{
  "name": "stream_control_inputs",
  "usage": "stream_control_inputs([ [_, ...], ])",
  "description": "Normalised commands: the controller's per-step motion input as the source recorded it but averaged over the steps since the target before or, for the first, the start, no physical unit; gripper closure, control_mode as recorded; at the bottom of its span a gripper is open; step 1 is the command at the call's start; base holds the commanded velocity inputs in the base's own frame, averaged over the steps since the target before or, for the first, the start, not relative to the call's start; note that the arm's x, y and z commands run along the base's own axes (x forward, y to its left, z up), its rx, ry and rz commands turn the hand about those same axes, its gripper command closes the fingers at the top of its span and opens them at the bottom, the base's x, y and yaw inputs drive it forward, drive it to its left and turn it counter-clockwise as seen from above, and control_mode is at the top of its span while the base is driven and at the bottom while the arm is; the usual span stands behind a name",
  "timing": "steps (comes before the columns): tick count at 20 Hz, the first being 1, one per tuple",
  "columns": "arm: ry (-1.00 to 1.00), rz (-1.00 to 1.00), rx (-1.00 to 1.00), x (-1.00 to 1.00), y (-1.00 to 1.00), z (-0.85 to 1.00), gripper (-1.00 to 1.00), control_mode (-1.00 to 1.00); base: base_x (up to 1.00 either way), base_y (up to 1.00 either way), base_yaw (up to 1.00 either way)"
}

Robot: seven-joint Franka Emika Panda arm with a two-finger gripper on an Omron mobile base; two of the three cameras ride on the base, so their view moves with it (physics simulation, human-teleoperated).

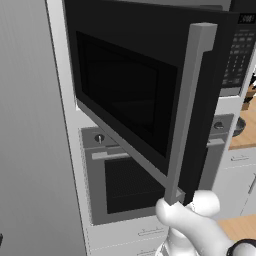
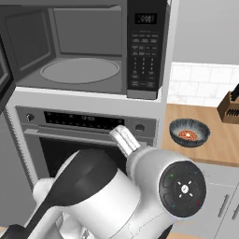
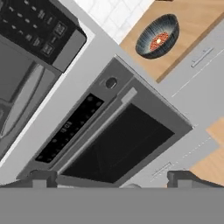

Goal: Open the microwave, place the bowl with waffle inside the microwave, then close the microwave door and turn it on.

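The black microwave (image 2: pixel 79 51) stands open, its bare turntable showing beside the keypad panel (image 2: pixel 142 51). The microwave door (image 1: pixel 125 90) is swung out wide toward the left, with its tall silver handle (image 1: pixel 192 100) on the free edge. The small dark bowl with waffle (image 2: pixel 189 132) sits on the wooden counter to the right of the oven column, and it lies at the upper right in the hand view (image 3: pixel 157 37). My gripper (image 3: pixel 113 180) is open and holds nothing. It hangs in front of the oven, well short of the bowl.
A silver-fronted oven (image 2: pixel 84 126) with a horizontal handle sits directly under the microwave. A knife block (image 2: pixel 231 107) stands at the far right of the counter (image 2: pixel 219 149). White drawers (image 3: pixel 197 65) run below the counter. A tall grey panel (image 1: pixel 30 150) lies to the left.
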Motion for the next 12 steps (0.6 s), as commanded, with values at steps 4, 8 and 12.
stream_control_inputs([
  [4,0.12,-0.21,0.03,0.95,-0.06,-0.39,-1.00,-1.00,0.00,0.00,0.00],
  [8,0.10,-0.01,0.10,0.81,-0.39,-0.54,-1.00,-1.00,0.00,0.00,0.00],
  [12,0.12,0.00,0.23,0.71,-0.54,-0.43,-1.00,-1.00,0.00,0.00,0.00],
])
